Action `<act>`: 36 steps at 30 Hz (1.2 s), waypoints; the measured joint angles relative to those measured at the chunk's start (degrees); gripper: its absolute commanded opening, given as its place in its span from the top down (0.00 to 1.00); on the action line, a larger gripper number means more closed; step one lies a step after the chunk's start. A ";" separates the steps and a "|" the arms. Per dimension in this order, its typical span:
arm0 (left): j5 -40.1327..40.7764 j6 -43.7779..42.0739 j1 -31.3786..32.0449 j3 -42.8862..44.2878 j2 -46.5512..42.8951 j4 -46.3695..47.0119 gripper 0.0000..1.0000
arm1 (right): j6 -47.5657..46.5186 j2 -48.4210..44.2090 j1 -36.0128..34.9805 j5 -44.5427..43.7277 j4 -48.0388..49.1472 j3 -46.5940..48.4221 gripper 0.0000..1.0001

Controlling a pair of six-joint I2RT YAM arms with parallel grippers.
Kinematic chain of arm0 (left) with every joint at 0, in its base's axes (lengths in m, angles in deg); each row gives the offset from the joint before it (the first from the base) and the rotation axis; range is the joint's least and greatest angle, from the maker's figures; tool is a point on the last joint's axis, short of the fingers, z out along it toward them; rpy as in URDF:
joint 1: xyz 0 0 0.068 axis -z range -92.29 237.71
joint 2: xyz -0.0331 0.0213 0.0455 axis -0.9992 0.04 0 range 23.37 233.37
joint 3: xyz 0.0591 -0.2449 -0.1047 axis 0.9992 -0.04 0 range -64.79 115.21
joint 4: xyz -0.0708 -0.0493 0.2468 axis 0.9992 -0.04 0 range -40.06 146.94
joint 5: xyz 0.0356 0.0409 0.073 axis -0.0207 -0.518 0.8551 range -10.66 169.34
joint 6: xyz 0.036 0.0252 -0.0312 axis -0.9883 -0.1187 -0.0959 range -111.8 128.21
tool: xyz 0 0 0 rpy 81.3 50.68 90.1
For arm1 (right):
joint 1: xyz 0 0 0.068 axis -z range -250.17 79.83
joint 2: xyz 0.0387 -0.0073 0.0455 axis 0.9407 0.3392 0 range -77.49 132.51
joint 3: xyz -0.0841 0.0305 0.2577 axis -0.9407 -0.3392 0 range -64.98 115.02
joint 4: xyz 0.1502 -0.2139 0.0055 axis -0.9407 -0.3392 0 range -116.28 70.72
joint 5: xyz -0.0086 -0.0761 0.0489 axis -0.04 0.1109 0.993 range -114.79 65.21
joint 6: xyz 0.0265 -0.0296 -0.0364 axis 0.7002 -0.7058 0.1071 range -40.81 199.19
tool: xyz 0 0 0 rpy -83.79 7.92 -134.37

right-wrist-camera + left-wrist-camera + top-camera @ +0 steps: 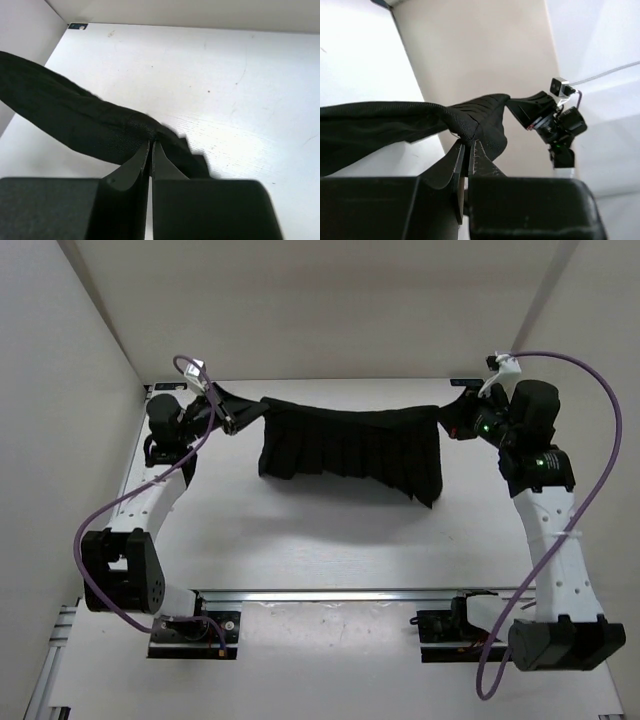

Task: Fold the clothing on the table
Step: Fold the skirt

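The clothing point(350, 445), a black pleated garment, hangs stretched between both arms above the far part of the white table point(330, 540). Its pleated lower edge droops toward the tabletop, lower on the right. My left gripper point(228, 418) is shut on the clothing's left top corner; in the left wrist view the fabric point(470, 120) bunches at the closed left gripper point(468, 145). My right gripper point(452, 418) is shut on the right top corner; the right wrist view shows the cloth point(90, 125) pinched by the right gripper point(151, 144).
White walls point(60, 390) enclose the table on the left, back and right. A metal rail point(340, 595) runs across the near edge between the arm bases. Purple cables point(590, 380) loop from both wrists.
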 measured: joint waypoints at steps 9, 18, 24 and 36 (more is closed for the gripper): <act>-8.72 18.97 1.42 0.68 -7.76 29.40 1.00 | -4.59 -14.58 -1.57 -3.54 -0.26 -2.80 1.00; -13.81 15.91 2.45 8.33 -10.60 32.41 1.00 | -4.57 -8.72 -1.49 -0.02 3.78 -2.43 1.00; -12.24 14.78 0.26 5.33 4.96 24.30 1.00 | 0.59 5.88 4.83 6.08 8.33 -2.43 1.00; -7.58 19.50 0.76 36.04 38.21 19.67 1.00 | 8.02 32.59 7.56 9.66 12.46 22.62 1.00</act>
